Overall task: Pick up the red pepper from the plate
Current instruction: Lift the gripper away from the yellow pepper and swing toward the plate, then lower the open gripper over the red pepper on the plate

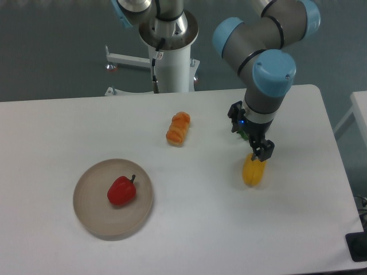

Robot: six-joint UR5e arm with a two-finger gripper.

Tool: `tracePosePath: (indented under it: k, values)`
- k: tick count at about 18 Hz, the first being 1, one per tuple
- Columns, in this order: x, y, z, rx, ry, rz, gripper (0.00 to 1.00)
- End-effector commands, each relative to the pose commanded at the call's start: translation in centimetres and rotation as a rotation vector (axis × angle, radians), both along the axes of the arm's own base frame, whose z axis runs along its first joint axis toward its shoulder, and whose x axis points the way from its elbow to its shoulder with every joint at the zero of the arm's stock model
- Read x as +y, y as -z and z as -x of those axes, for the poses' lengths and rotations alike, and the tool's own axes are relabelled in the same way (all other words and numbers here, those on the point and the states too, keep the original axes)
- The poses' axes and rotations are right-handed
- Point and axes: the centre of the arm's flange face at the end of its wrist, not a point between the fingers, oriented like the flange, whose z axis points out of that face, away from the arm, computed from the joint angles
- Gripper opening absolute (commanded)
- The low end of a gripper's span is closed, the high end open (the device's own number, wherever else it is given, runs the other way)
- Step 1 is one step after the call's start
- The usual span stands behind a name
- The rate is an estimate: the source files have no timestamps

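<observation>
The red pepper [121,191] is glossy, with a short dark stem pointing up and to the right. It lies near the middle of the round beige plate [92,212] at the front left of the table. My gripper [259,154] is far off to the right, pointing down at the top end of a yellow pepper [253,172] that rests on the table. Its dark fingers are well above that pepper. The gap between them is hidden from this angle. Nothing is near the red pepper.
An orange pepper [178,128] lies at the table's middle back, between the plate and the arm. The robot's white base column [170,57] stands behind the table's far edge. The table's right edge is close behind the arm.
</observation>
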Motion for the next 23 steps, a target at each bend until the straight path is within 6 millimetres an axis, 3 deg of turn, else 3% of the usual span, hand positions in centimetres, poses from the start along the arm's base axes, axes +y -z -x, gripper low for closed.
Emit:
tracePosePath:
  k: [6,10,12,15,18,23]
  values:
    - [0.8,0.2,-0.4,-0.002,-0.020,-0.002,1.00]
    - [2.2,0.8,-2.9,-0.035,-0.074,-0.008,1.00]
    - [3.4,0.8,-5.3,-0.038,-0.112,-0.004,1.00]
    - [6.4,0.9,-11.5,-0.044,-0.189,-0.001,1.00]
    - [8.3,1.2,-16.3,-0.047,-0.267,0.007,1.00]
    - [11.9,3.7,-22.8,-0.037,-0.322,-0.013,1.00]
